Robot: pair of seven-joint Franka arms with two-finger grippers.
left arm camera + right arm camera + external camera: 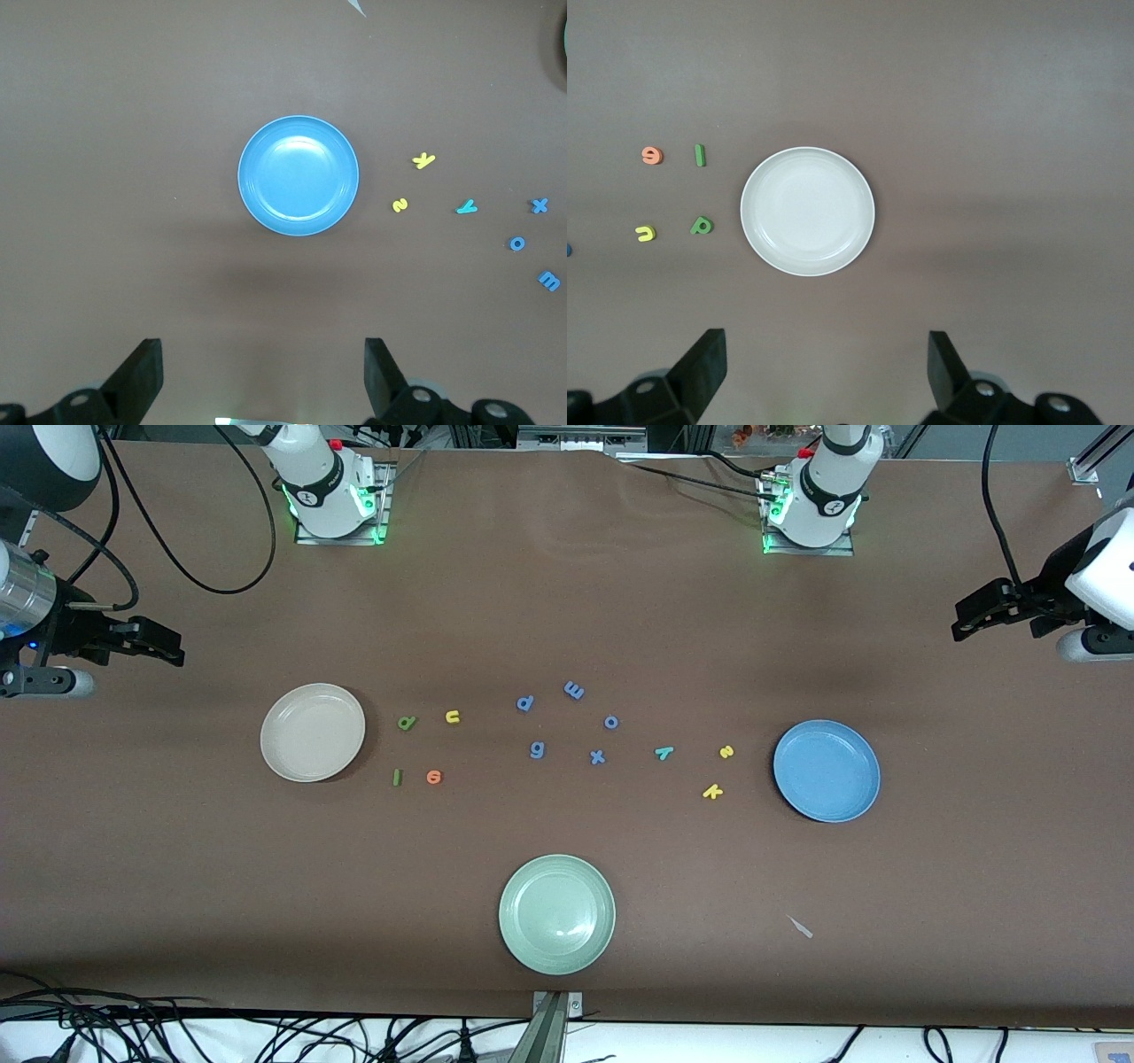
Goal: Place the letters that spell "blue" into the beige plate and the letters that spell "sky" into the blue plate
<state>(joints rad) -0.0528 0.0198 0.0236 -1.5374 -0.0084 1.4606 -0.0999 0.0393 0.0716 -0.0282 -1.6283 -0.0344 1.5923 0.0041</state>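
Both grippers stand with their fingers spread wide and nothing between them, touching nothing. The left gripper [961, 622] hangs in the air over the left arm's end of the table, its arm reaching in from that edge, and its wrist view looks straight down on the blue plate [299, 175]. The right gripper [173, 648] hangs likewise over the right arm's end, its wrist view looking down on the beige plate [807, 211]; both arms wait. Three plates lie on the brown table [567, 602], all empty. Nearest the front camera, close to the table's front edge and about midway along it, is the pale green plate [556, 913]. Farther back lie the other two, the blue plate toward the left arm's end and the beige plate toward the right arm's end, with twelve foam letters scattered between them. Beside the beige plate are four: the green l [397, 778] and orange e [433, 778] nearer the camera, the green b [407, 723] and yellow u [453, 716] farther from it. Beside the blue plate are three: the yellow s nearest it, then the yellow k and the teal y [664, 753]. In the middle sit five periwinkle-blue letters [537, 750], apart from one another. A small pale scrap [800, 926] lies near the front edge, toward the left arm's end.
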